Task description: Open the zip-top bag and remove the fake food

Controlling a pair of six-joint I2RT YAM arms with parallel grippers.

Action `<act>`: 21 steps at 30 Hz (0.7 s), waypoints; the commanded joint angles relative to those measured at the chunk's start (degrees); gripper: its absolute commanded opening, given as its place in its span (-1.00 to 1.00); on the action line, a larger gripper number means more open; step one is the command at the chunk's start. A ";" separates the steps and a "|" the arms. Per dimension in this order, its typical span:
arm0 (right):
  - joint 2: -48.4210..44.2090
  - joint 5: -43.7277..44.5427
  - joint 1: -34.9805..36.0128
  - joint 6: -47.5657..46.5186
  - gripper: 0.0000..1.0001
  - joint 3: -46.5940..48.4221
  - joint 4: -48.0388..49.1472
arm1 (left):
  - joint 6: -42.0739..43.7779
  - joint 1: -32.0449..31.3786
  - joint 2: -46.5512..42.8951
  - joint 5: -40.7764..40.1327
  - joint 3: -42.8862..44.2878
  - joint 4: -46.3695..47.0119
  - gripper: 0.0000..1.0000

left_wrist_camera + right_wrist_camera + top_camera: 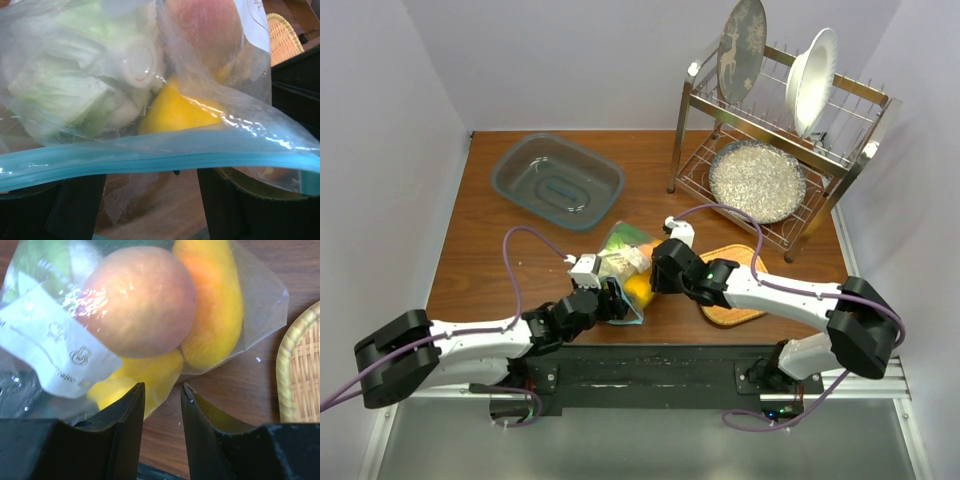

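Observation:
The zip-top bag (623, 258) lies on the wooden table between my two grippers, holding the fake food. In the left wrist view its teal zip strip (150, 157) runs across my left gripper (151, 174), hiding the fingertips; the jaws stand wide apart. Behind the strip sit cabbage (60, 85), yellow pepper (175, 110) and peach (205, 25). My right gripper (162, 387) has a narrow gap at the bag's opposite edge, plastic just reaching between the tips. The peach (140, 300), an orange piece (215, 305) and the white label (50, 340) show there. In the top view, left gripper (617, 300), right gripper (658, 268).
A round woven mat (732, 290) lies right of the bag, under my right arm; it also shows in the right wrist view (302, 370). A clear grey tub (557, 180) stands at the back left. A dish rack (775, 150) with plates stands at the back right.

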 commanded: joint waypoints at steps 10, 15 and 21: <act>7.55 -2.36 -1.43 -0.51 -0.31 0.90 5.24 | 6.27 -0.25 4.39 -0.28 3.94 9.22 0.73; 7.82 -5.71 -1.43 -2.44 -0.24 0.73 6.30 | 6.37 -0.33 8.79 -2.03 8.43 1.93 0.76; 7.99 -5.45 -1.51 -3.50 -0.03 0.47 5.42 | 4.17 -2.70 8.80 -4.49 9.22 -4.14 0.72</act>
